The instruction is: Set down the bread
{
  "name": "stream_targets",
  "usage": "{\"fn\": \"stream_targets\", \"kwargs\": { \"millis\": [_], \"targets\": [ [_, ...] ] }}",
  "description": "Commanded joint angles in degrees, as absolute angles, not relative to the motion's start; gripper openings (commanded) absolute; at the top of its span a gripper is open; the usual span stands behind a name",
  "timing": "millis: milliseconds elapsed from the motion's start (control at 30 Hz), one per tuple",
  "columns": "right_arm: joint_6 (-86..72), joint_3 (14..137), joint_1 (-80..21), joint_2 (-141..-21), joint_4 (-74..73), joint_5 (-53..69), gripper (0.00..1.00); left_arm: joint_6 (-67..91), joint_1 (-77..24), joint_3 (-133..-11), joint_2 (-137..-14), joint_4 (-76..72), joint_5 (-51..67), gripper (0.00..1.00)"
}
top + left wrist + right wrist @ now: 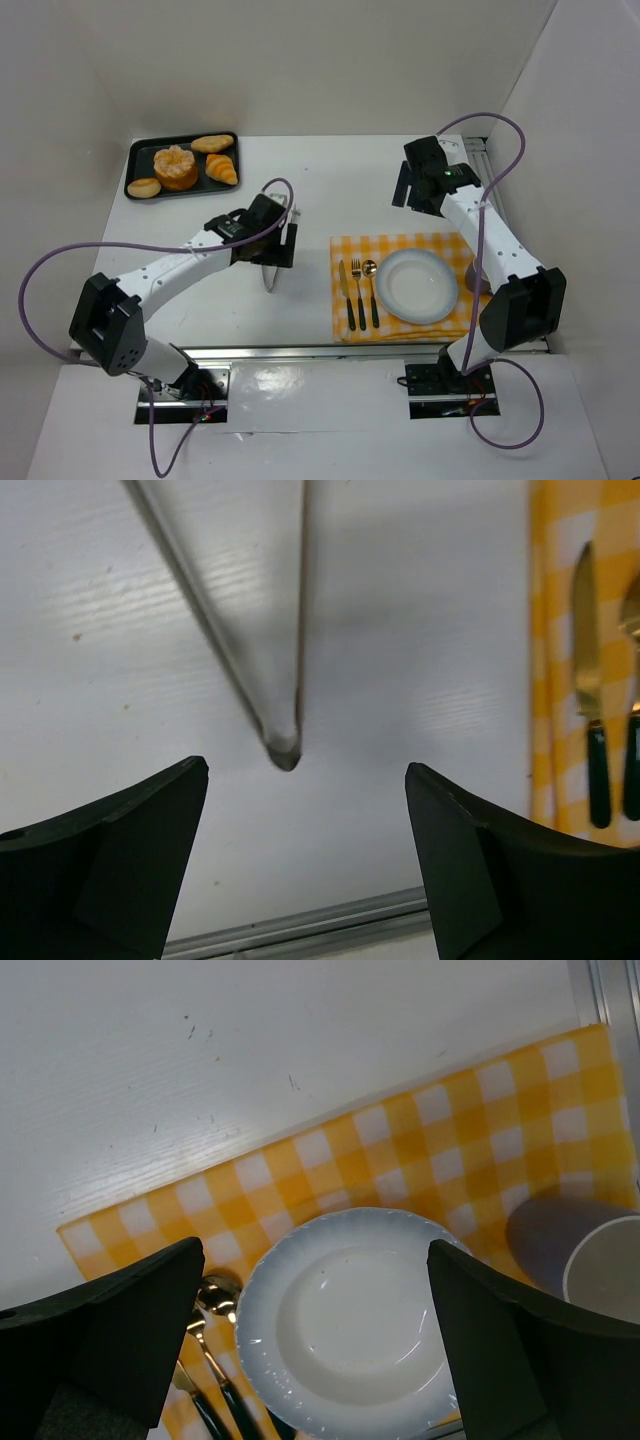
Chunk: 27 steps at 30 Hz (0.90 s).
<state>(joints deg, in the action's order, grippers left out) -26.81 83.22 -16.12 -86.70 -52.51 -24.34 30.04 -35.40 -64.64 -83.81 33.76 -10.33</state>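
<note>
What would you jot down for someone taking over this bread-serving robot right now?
Left claw: open, empty, poised over the tongs on the table.
Right claw: open, empty, up in the air beyond the plate.
Bread: four pieces on the black tray, far left.
Done: nothing; the plate is bare.
Left: probably grab tongs, carry bread to plate.

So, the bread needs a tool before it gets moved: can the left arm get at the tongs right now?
Likely yes. The left gripper hangs open right above the tongs, which lie by themselves on the white table; nothing sits between its fingers and them.
</note>
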Motion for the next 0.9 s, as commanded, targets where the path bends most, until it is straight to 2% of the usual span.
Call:
{"fn": "stream_targets", "kwargs": {
  "millis": [0, 133, 533, 800, 867],
  "targets": [
    [-27.4, 82.6, -15.8, -84.1, -51.8, -22.9, 1.0, 32.5, -32.3, -61.6, -79.7, 37.0, -12.4, 0.93],
    [-27.4, 82.1, -15.8, -84.1, -50.1, -21.5, 1.0, 32.5, -31.7, -59.1, -78.5, 37.0, -11.0, 1.0],
    [-27.4, 82.8, -15.8, -85.2, -50.6, -22.0, 1.0, 38.7, -31.1, -63.5, -94.3, 33.8, -10.5, 1.0],
    [-27.4, 82.2, -15.8, -85.2, -50.6, -22.0, 1.0, 37.3, -28.1, -66.6, -101.5, 28.6, -9.8, 1.0],
    [-27.4, 82.2, -15.8, -85.2, -50.6, -22.0, 1.0, 37.3, -27.4, -68.5, -104.1, 28.6, -9.1, 0.97]
  ]
}}
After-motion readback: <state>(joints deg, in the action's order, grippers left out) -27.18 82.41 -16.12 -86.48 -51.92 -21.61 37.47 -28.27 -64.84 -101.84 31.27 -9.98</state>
